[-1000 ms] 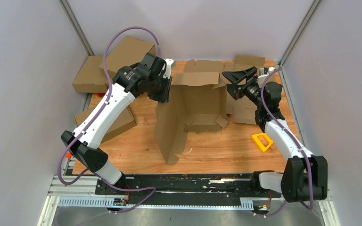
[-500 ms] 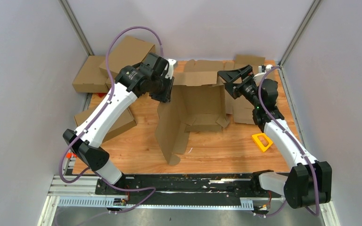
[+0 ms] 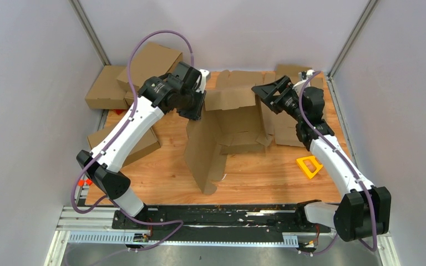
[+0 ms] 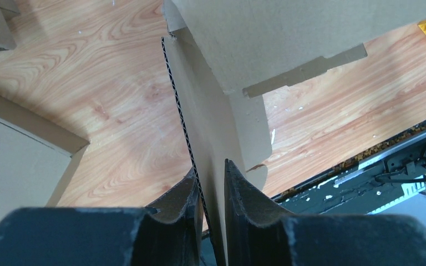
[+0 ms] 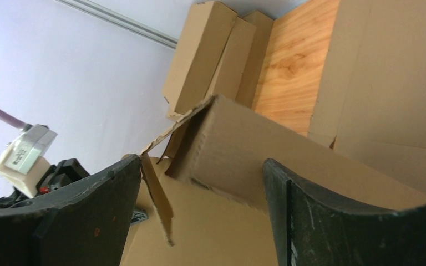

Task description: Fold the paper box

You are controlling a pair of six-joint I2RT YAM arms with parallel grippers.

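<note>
Pinching the corrugated edge of an upright side wall of the paper box (image 3: 236, 124) in the left pincer (image 4: 211, 173), clamped tight on it. Closing the right pincer (image 5: 202, 163) around a raised flap at the far side. Sitting half-folded by the far edge of the wooden desk (image 3: 255, 172), midway along it.

Pale lavender walls (image 3: 227, 27) enclose a wood-grain tabletop (image 3: 266, 172).
</note>
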